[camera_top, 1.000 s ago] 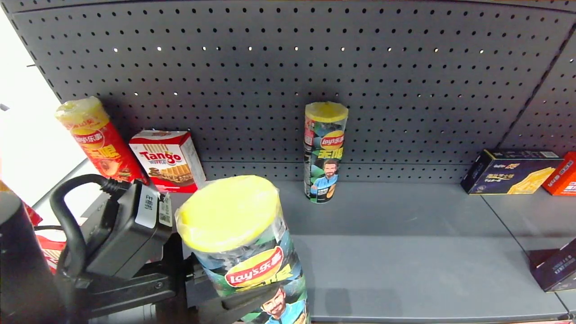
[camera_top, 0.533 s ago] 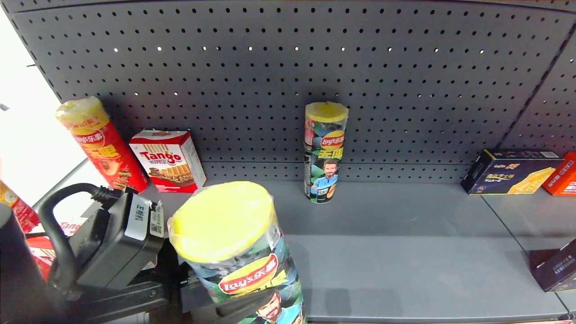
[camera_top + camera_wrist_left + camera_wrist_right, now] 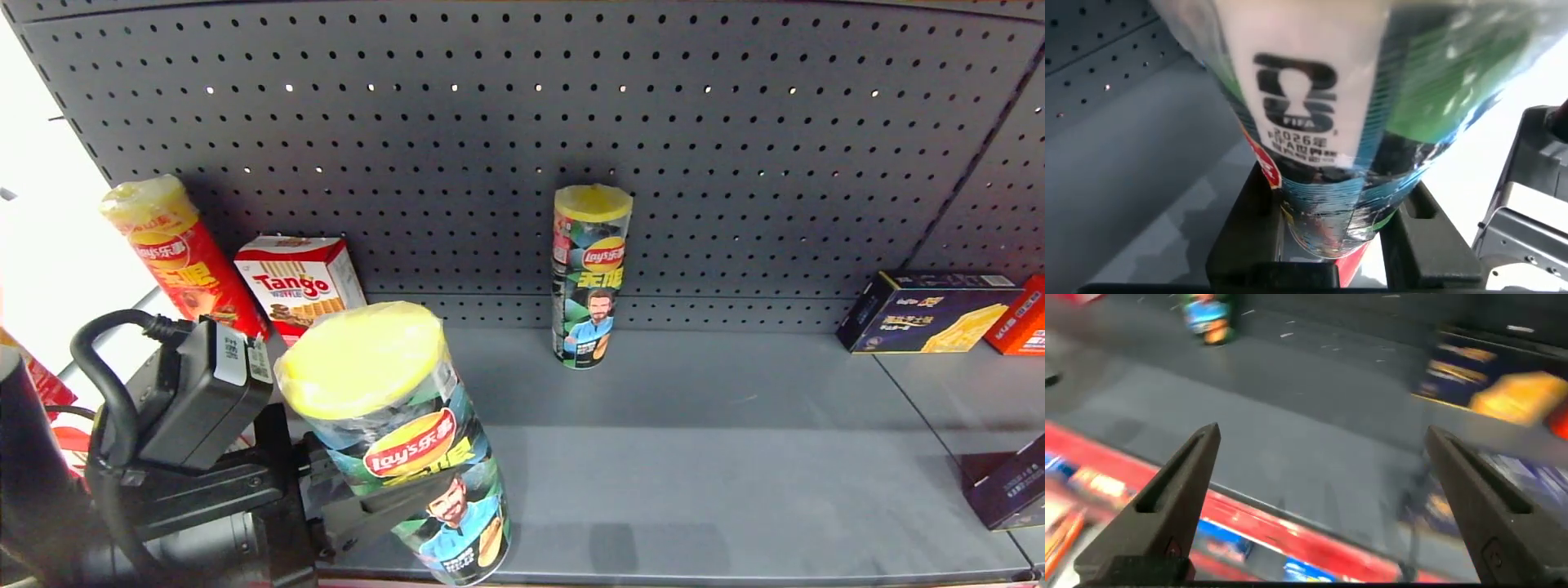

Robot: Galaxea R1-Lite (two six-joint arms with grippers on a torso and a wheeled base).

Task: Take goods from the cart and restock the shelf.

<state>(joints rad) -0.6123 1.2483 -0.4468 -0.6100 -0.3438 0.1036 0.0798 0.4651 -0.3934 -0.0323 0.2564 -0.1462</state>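
chips can (image 3: 384, 408) tilted, base at front edge of shelf (image 3: 735, 457), now farther left than 1 s ago | left end effector (image 3: 400, 502) pinching chips can low down | right end effector (image 3: 1323, 498) spread above shelf front | second can (image 3: 589, 278) upright by back panel

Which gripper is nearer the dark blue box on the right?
Right. The right gripper sits off the shelf's front edge, facing the box; the left gripper grips a chip can far left.

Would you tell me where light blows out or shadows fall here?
Head view: daylight whites out the left edge beside the red crisp tube, which shadows the grey perforated panel. Left wrist view: glare on the plastic wrap of the green crisp tube.
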